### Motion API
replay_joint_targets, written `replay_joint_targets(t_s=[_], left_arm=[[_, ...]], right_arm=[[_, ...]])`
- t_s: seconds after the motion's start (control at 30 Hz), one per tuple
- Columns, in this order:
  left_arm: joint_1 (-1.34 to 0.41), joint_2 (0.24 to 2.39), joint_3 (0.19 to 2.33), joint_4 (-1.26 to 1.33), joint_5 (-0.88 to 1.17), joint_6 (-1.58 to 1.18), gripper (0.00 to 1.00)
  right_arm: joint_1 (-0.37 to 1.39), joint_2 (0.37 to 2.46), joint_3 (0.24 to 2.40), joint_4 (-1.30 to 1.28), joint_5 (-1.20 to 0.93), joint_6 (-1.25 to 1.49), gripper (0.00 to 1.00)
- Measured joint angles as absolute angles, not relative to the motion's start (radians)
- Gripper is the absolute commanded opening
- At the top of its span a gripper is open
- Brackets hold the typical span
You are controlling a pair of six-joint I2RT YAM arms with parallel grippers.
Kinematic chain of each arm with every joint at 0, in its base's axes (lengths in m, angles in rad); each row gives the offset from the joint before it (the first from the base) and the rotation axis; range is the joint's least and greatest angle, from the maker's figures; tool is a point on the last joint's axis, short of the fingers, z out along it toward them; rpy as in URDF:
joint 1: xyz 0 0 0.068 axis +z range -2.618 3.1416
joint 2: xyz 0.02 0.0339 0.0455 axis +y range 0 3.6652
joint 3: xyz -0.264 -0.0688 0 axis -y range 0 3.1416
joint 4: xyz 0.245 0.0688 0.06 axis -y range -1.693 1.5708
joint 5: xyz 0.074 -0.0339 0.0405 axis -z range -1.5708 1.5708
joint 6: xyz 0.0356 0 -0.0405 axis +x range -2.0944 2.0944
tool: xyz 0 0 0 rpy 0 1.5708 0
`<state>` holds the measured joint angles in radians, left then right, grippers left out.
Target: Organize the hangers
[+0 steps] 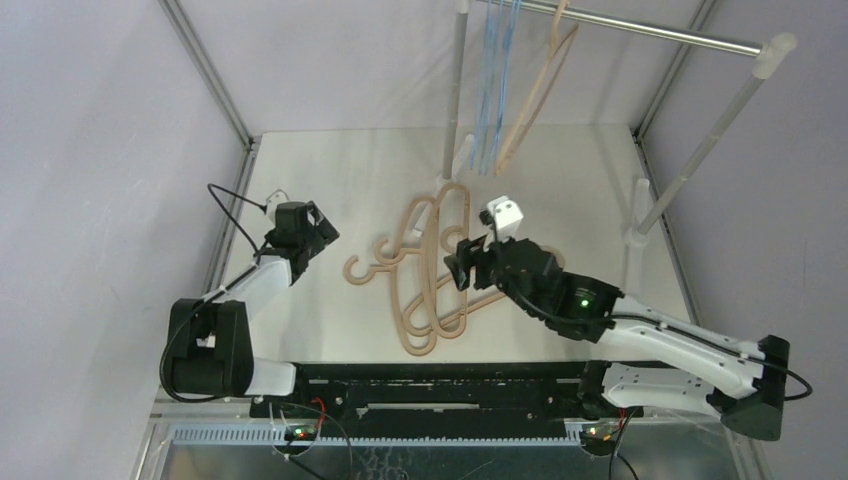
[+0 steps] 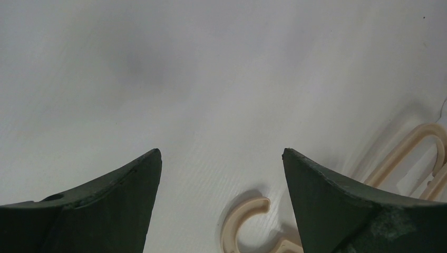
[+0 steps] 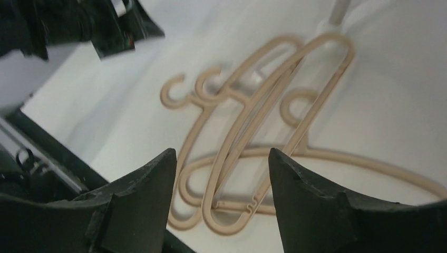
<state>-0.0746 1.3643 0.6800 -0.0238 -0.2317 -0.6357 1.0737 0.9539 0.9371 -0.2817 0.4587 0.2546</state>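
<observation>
Several tan hangers (image 1: 425, 275) lie overlapped in a pile mid-table, two hooks pointing left and one to the back. Several light-blue hangers (image 1: 497, 80) and one tan hanger (image 1: 540, 85) hang on the rail at the back. My left gripper (image 1: 318, 228) is open and empty just left of the pile. In the left wrist view it (image 2: 221, 153) has a tan hook (image 2: 245, 221) on the table between its fingers. My right gripper (image 1: 462, 262) is open and empty over the right side of the pile. In the right wrist view it (image 3: 221, 153) looks down on the hangers' looped ends (image 3: 253, 132).
A silver rail (image 1: 650, 30) runs across the back right on white posts (image 1: 455, 90) (image 1: 710, 140), with a short post (image 1: 637, 215) at the right. Grey walls close in both sides. The black arm-base frame (image 1: 440, 385) lines the near edge.
</observation>
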Motion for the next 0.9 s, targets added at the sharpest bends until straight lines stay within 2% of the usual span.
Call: replay_joint_targets(t_s=[0.53, 0.9], left_arm=[[-0.081, 1.386, 0.680, -0.010, -0.228, -0.636, 0.89], [-0.083, 1.388, 0.680, -0.008, -0.224, -0.636, 0.89]], right_arm=[[1.122, 1.337, 0.878, -0.269, 0.328, 0.383, 0.75], [1.043, 1.644, 0.961, -0.178, 0.215, 0.421, 0.68]])
